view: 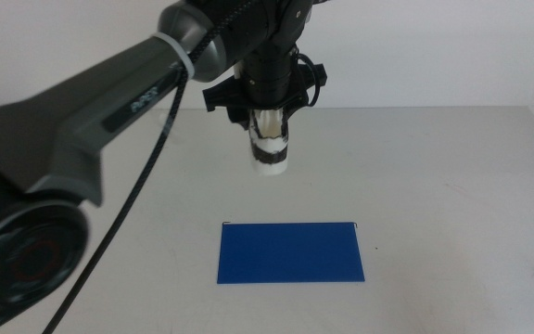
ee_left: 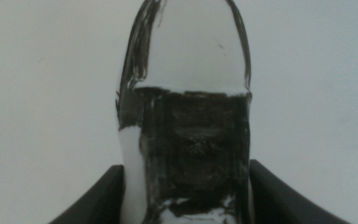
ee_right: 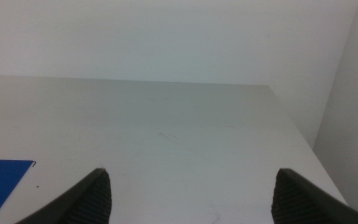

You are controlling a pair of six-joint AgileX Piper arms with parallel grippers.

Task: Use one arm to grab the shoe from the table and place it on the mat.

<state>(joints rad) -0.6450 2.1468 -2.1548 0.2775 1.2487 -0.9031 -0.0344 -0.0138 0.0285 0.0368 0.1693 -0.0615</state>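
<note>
Your left claw (view: 269, 139) is clenched on the shoe (view: 269, 148), which hangs toe-down in the air over the far middle of the desk (view: 452, 176). The wrist view shows both jaws pressed against the shoe's sides, with the toe pointing away from the camera. The mat (view: 290, 252) lies flat on the near side of the shoe, a little to the right, well apart from it.

Carry the shoe toward you and slightly right until it sits above the mat's centre, then lower it. Since the toe leads, you will probably need to tilt the wrist so the sole meets the mat instead of the tip, or the shoe may topple when freed.

The mat is wider than the shoe, so there is margin, but keep off its edges. The desk around the mat is bare, giving open room on every side. Your right claw (ee_right: 191, 193) waits at the near right with its jaws spread wide, grasping nothing.
</note>
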